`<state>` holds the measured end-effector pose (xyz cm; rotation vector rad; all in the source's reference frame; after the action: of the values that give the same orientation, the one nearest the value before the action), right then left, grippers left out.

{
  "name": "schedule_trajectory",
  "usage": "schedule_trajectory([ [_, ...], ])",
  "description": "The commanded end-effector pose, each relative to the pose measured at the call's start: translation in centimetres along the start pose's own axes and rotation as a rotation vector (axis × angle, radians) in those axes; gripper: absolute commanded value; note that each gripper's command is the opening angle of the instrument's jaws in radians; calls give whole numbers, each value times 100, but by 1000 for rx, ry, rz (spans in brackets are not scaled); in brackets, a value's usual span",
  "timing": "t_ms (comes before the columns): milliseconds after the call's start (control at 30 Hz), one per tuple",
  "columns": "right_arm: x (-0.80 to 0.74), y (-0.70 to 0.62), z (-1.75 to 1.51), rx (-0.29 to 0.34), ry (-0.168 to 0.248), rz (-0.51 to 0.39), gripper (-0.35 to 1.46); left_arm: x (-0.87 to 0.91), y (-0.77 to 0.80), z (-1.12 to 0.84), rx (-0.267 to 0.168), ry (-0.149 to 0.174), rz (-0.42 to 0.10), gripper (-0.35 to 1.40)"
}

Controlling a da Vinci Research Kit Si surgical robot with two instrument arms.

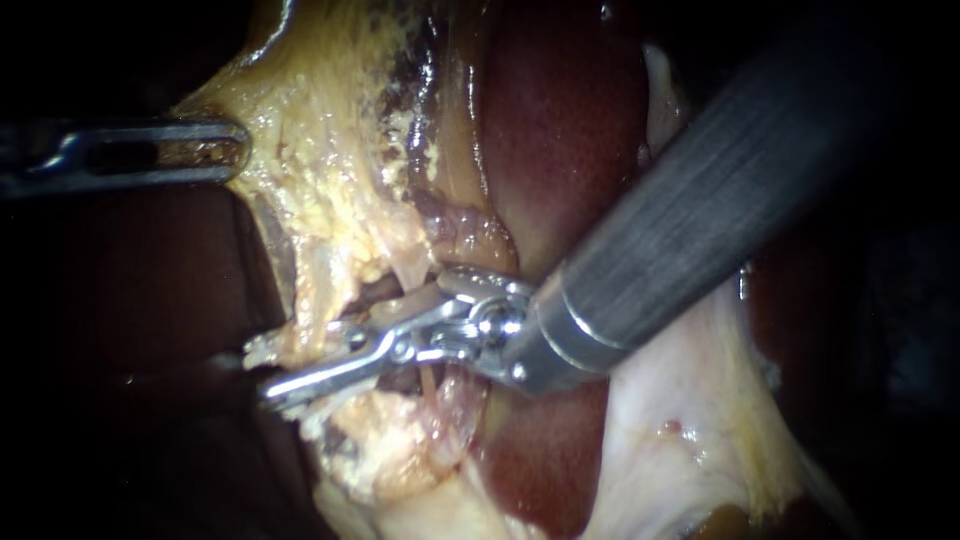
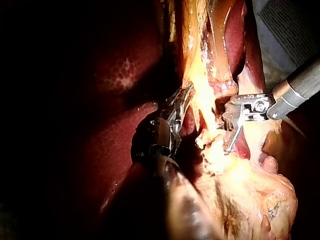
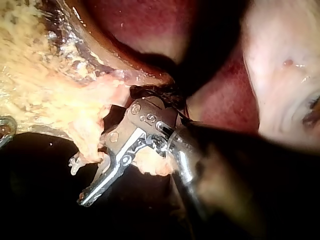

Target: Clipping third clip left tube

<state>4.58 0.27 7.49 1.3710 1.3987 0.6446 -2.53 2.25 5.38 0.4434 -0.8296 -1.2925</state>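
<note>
The left instrument (image 1: 235, 152) came in level from the left, its pincer clenched on the edge of the yellow tissue (image 1: 330, 170) and holding it out sideways. Lower down, the right instrument (image 1: 262, 372) reached across from the upper right. Its pincer was released, the two halves standing apart. A pale tube (image 1: 305, 325) ran down out of the yellow tissue and passed between them; one half lay partly hidden behind it. Whether this was the left tube could not be told. The broad shaft (image 1: 700, 210) covered much of the dark red liver (image 1: 560, 130), and its wrist lay over thin strands (image 1: 430, 385). Pale white tissue (image 1: 680, 420) spread below the shaft.
</note>
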Motion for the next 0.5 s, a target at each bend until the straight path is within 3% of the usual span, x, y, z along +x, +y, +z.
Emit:
schedule_trajectory([
  [33, 2, 1, -1, -10, 9, 0, 53, -1, -1, -1, 0, 0, 0, -35],
  [233, 20, 5, -13, -62, 61, 9, 52, -1, -2, -1, -1, 0, 0, -35],
  [500, 43, -5, -30, -106, 101, 26, 50, 0, -2, -1, 1, -3, -1, -35],
])
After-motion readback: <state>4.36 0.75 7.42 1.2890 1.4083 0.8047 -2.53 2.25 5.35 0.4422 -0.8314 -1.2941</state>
